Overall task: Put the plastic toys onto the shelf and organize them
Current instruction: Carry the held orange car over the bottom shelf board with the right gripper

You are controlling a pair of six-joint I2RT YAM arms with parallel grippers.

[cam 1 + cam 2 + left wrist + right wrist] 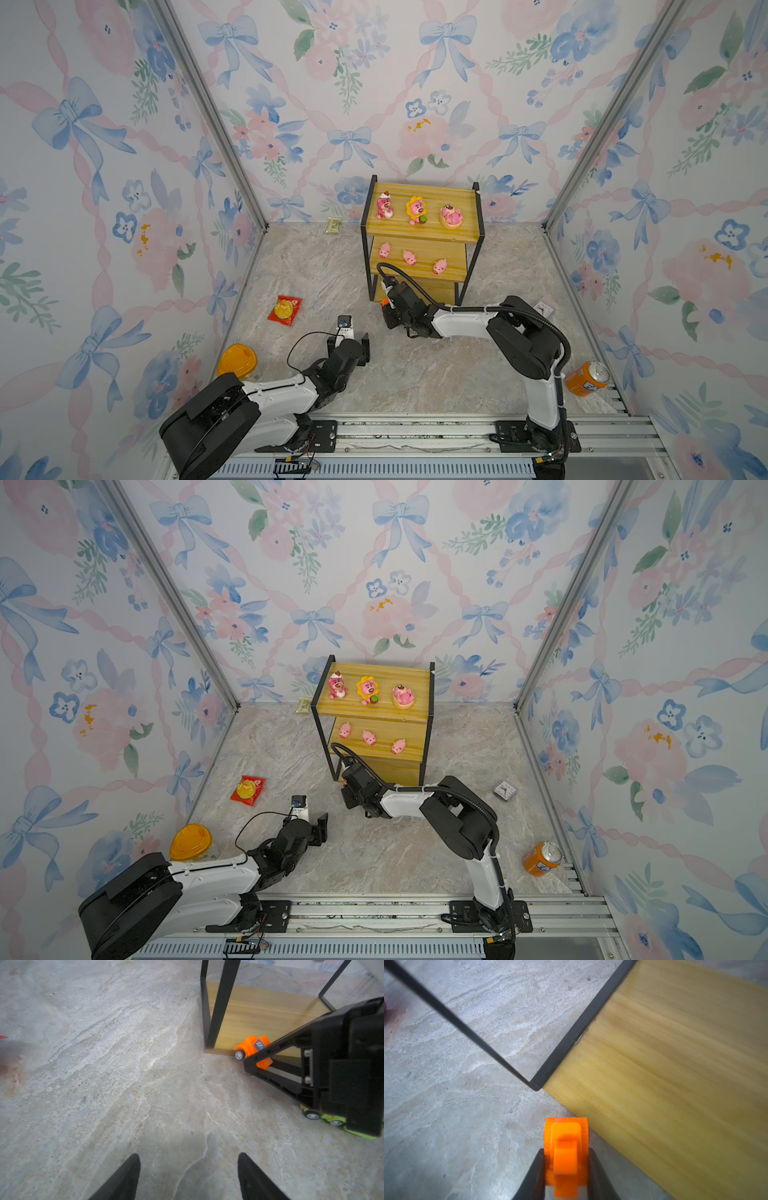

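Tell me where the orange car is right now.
The orange car is clamped in the right gripper, at the front left corner of the bottom board of the shelf as both top views show it, close to the floor.

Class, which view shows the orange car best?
Left wrist view: the orange car shows wheel and windscreen. Right wrist view: blurred close-up in the right hand. Both top views: an orange sliver only.

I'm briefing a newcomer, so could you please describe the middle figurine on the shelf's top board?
In front of the back wall stands a yellow wooden shelf; on its top board three pink bears sit in a row. The middle bear alone has yellow sunflower petals round its face, unlike the left bear and the right bear.
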